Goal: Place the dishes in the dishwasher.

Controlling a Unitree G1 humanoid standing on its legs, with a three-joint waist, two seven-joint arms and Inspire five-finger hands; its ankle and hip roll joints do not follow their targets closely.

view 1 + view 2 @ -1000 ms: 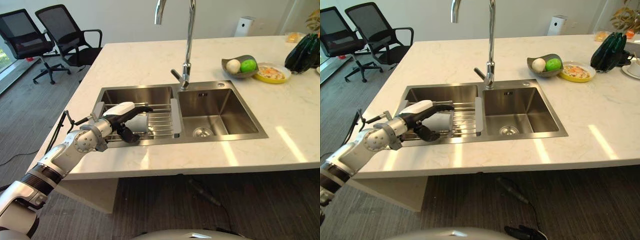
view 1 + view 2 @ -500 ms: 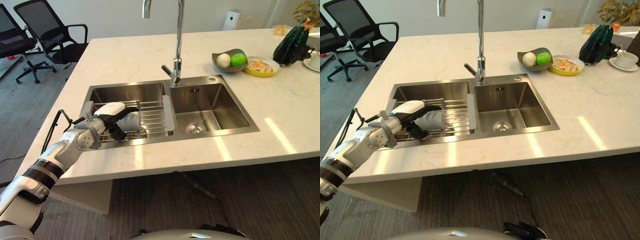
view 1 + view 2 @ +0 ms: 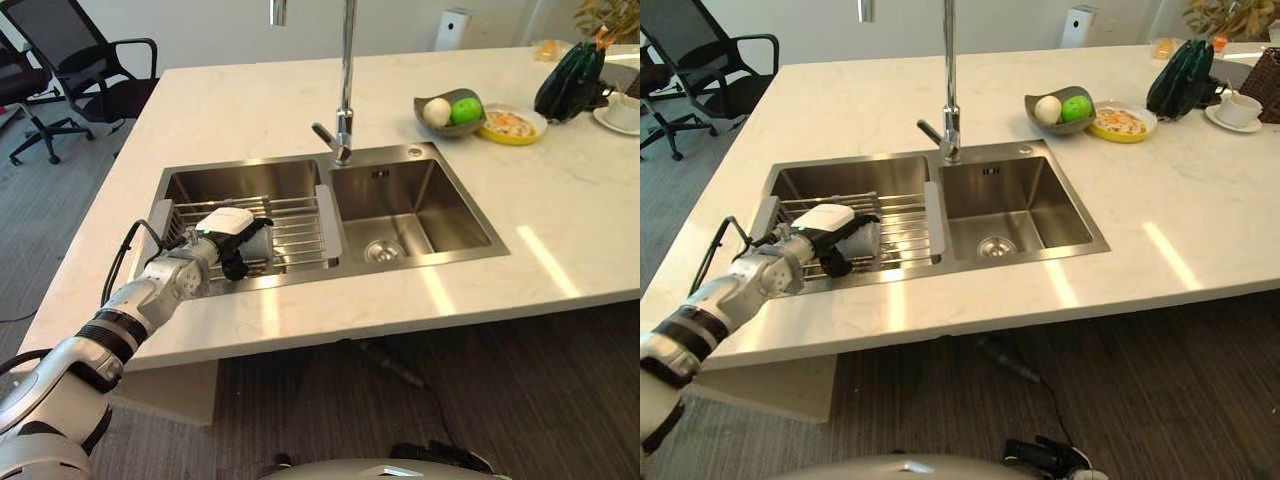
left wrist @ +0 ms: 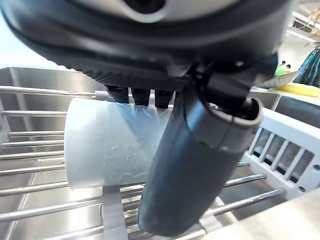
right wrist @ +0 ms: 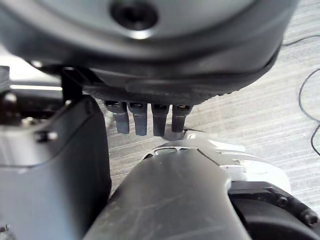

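A pale translucent cup (image 3: 258,240) lies on its side on the wire drying rack (image 3: 300,222) across the left sink basin. My left hand (image 3: 226,226) reaches over the sink's near-left rim. Its fingers stretch over the cup (image 4: 102,150) and the thumb (image 4: 195,165) crosses under it. My right hand (image 5: 150,120) hangs over the grey floor, fingers relaxed, holding nothing.
The right basin (image 3: 415,200) sits beside the rack, with a tall faucet (image 3: 345,100) behind the divider. At the far right of the counter are a grey bowl of fruit (image 3: 448,108), a yellow plate (image 3: 512,124), a dark green object (image 3: 570,80) and a cup on a saucer (image 3: 1240,108). Office chairs (image 3: 85,55) stand far left.
The camera has shifted, moving the whole scene. My left hand's fingers, stretched over the cup before, are still open over it; the cup stays on the rack.
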